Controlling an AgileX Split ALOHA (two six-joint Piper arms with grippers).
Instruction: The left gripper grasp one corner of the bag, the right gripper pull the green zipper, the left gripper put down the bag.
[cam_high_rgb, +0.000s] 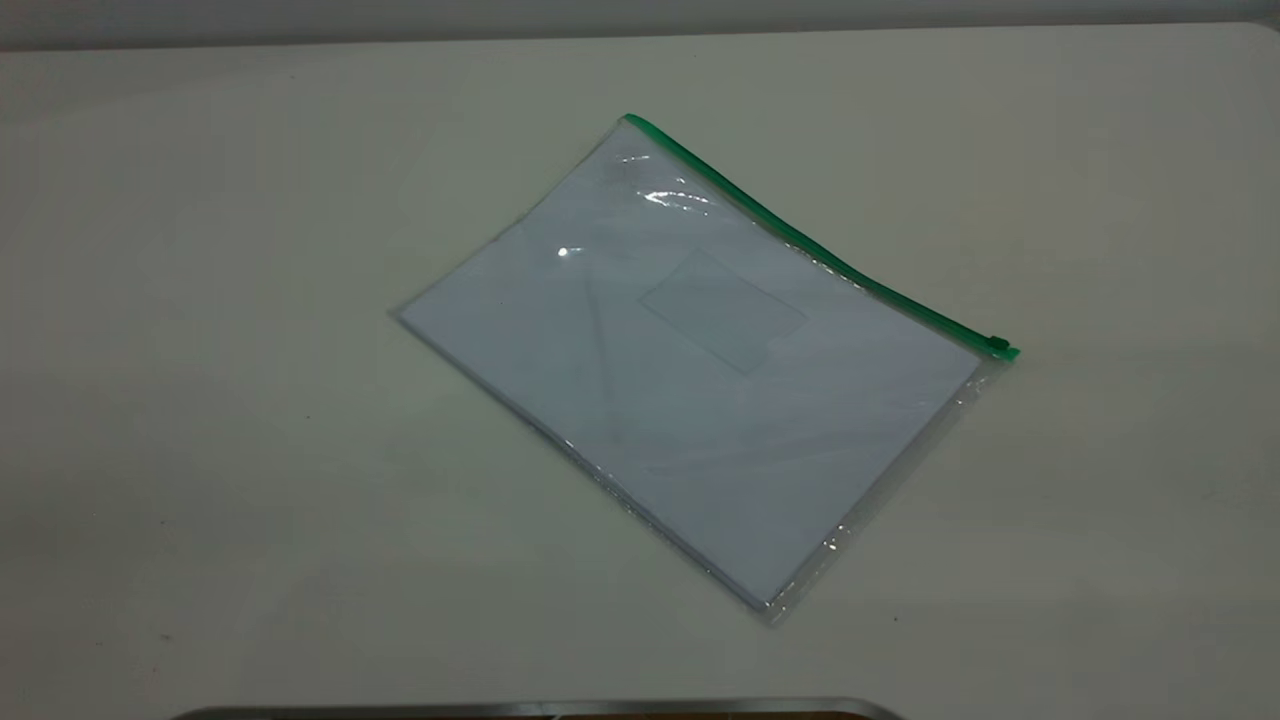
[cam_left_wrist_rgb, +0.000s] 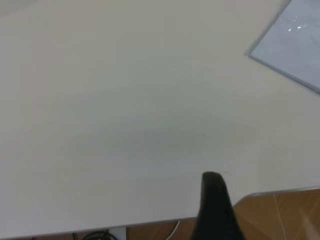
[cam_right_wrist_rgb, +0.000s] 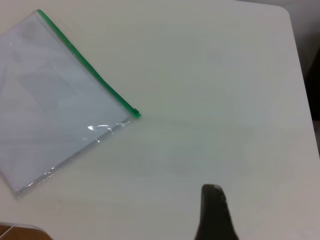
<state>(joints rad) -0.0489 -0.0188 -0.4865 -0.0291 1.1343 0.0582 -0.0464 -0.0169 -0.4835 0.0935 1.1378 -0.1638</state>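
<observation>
The bag (cam_high_rgb: 680, 370) lies flat on the white table, a clear pouch with white paper and a small card pocket (cam_high_rgb: 725, 310). The green zipper (cam_high_rgb: 800, 235) runs along its far right long edge, with the darker slider (cam_high_rgb: 997, 344) at the right end, by the corner (cam_high_rgb: 985, 368). Neither gripper shows in the exterior view. In the left wrist view the left gripper (cam_left_wrist_rgb: 213, 178) appears as one black wedge over bare table, far from a plain corner of the bag (cam_left_wrist_rgb: 292, 45). The right gripper (cam_right_wrist_rgb: 213, 190) looks shut, well away from the bag (cam_right_wrist_rgb: 55, 100) and the zipper (cam_right_wrist_rgb: 85, 62).
The table's front edge (cam_left_wrist_rgb: 280, 191) with wood floor beyond lies close to the left gripper. A metal strip (cam_high_rgb: 540, 708) runs along the bottom of the exterior view. The table's rounded corner (cam_right_wrist_rgb: 285, 12) shows in the right wrist view. Bare table surrounds the bag.
</observation>
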